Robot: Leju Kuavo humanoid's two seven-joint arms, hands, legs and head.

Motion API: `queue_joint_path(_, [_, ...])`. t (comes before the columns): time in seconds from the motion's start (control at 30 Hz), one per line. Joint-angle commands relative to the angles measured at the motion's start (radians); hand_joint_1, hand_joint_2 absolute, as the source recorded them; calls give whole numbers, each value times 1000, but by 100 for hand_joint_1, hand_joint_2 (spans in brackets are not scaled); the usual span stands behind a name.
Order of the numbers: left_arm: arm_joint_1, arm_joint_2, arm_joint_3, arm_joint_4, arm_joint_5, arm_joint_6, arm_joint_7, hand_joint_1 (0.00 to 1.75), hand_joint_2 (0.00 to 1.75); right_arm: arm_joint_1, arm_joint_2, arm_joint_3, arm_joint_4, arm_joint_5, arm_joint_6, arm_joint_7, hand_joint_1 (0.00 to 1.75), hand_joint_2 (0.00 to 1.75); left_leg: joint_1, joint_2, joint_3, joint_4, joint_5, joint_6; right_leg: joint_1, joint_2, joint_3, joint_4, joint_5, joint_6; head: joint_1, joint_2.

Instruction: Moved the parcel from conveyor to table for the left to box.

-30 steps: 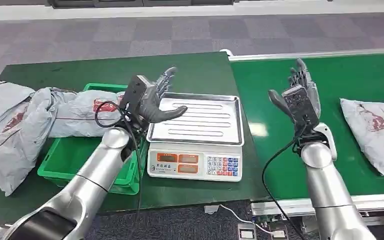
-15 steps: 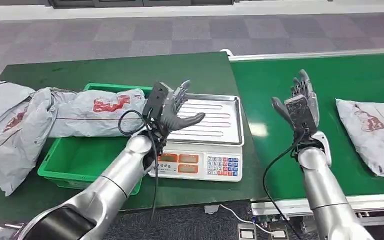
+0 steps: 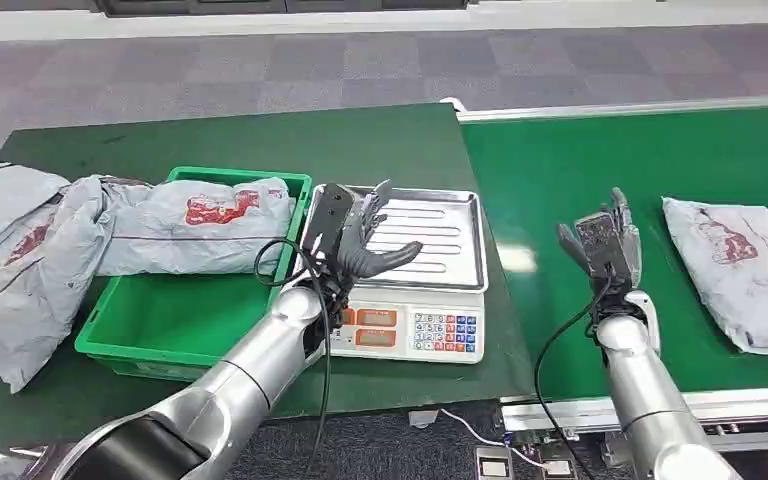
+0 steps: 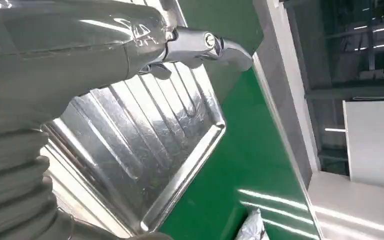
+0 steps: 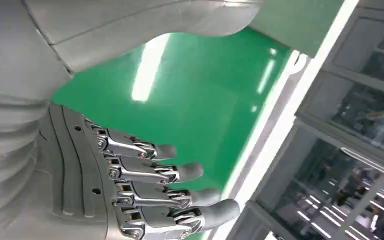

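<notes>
No text, brand or number can be read. The grey parcel [image 3: 745, 270] on the green conveyor [image 3: 560, 170] carries a red printed mark, too blurred to make out. The parcel [image 3: 205, 225] lying across the green bin [image 3: 160, 320] has a similar red mark. The weighing scale [image 3: 400, 325] shows orange display windows and coloured keys, all illegible.
</notes>
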Motion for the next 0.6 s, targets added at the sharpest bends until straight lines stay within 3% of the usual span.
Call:
queue_joint_path(0.03, [-27, 6, -67, 65, 1, 3, 0, 0, 175, -58, 22, -75, 134, 1, 5, -1, 0, 175, -1, 0, 2, -1, 0, 0, -1, 0, 1, -1, 0, 0, 0, 0])
queue_joint_path(0.1, [-20, 19, -79, 54, -27, 66, -11, 0, 175, -72, 15, -47, 171, 48, 14, 50, 0, 175, 0, 2, 2, -1, -1, 0, 0, 1, 2, -1, 0, 0, 0, 0])
queue_joint_path(0.37, [-3, 55, -67, 26, -22, 55, -13, 0, 175, -83, 33, -51, 200, 73, -4, 36, 0, 175, 0, 4, 4, -2, -1, 0, 0, 3, 3, -2, 0, -1, 0, 0])
queue_joint_path(0.4, [12, 59, -17, 11, 20, 89, -18, 0, 175, -88, 36, -49, 212, 86, -17, 59, 0, 175, 0, 3, 3, -1, -1, 0, 0, 3, 2, -1, 0, 0, 0, 0])
queue_joint_path(0.6, [65, 125, 20, -36, 44, 54, -58, 0, 175, -132, 57, -43, 291, 95, -23, 14, 0, 175, 0, 7, 5, -3, -1, 0, 0, 6, 3, -2, 1, -1, 0, 0])
